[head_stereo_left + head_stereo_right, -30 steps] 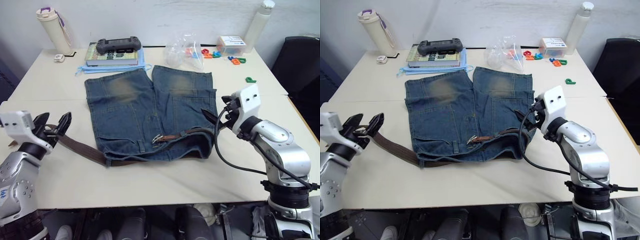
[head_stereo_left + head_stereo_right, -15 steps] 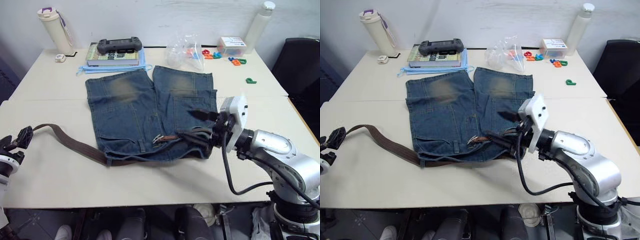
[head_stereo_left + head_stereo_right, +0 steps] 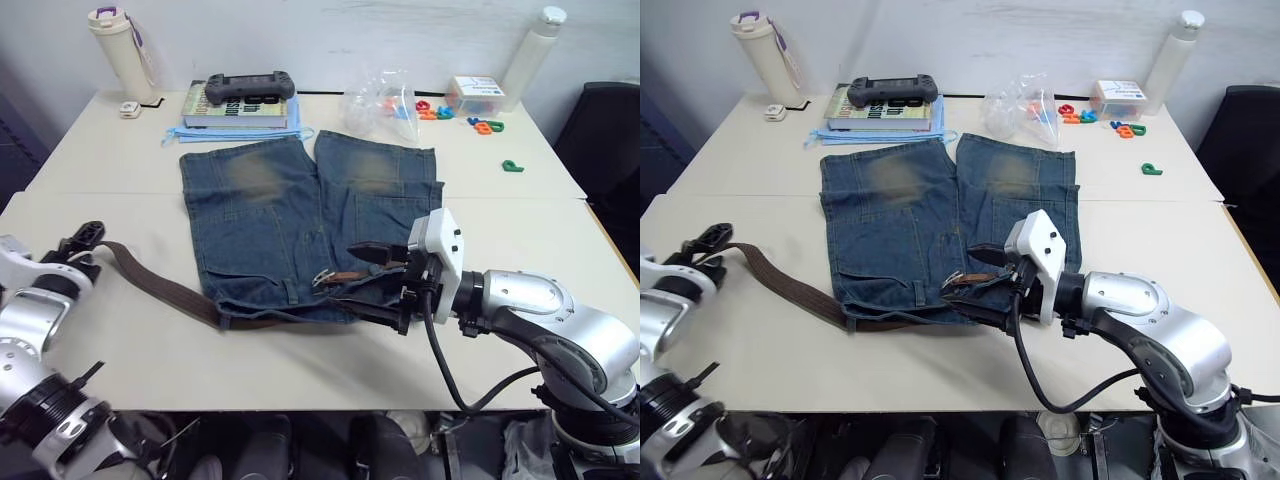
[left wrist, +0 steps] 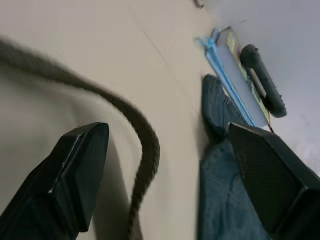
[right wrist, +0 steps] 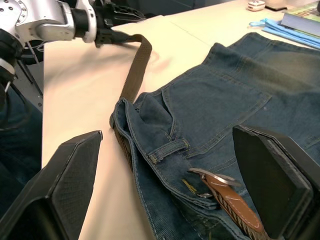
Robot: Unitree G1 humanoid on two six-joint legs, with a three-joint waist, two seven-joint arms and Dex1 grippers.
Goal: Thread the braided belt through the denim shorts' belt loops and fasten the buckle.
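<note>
1. The robot's left gripper (image 3: 82, 243), at the table's near left edge, has come down beside the free end of the long dark brown braided belt (image 3: 150, 283); half a second ago it sat higher and farther out by the table edge. Its two black fingers (image 4: 75, 175) stand wide apart, released, with the strap running between them on the cream table (image 3: 120, 370) (the left wrist view shows no contact with either finger).

2. The belt's loose tail runs from that gripper toward the right and nearer the table's front edge, then goes under the near left corner of the blue denim shorts with faded yellowish-brown patches (image 3: 270, 230). Its long axis follows the waistband, left to right.

3. The shorts lie flat in the middle of the table, waistband toward the robot, legs pointing to the far edge. One short denim belt loop (image 5: 167, 150) shows on the waistband in the right wrist view.

4. The small dull metal buckle with its tan leather tab (image 3: 322, 277) rests on the waistband near the centre, tab end pointing right.

5. The right gripper (image 3: 372, 284) has pushed farther left along the waistband since the earlier frame. Its fingers are spread wide, holding nothing, one above the waistband and one at its near edge, just right of the buckle.
</note>
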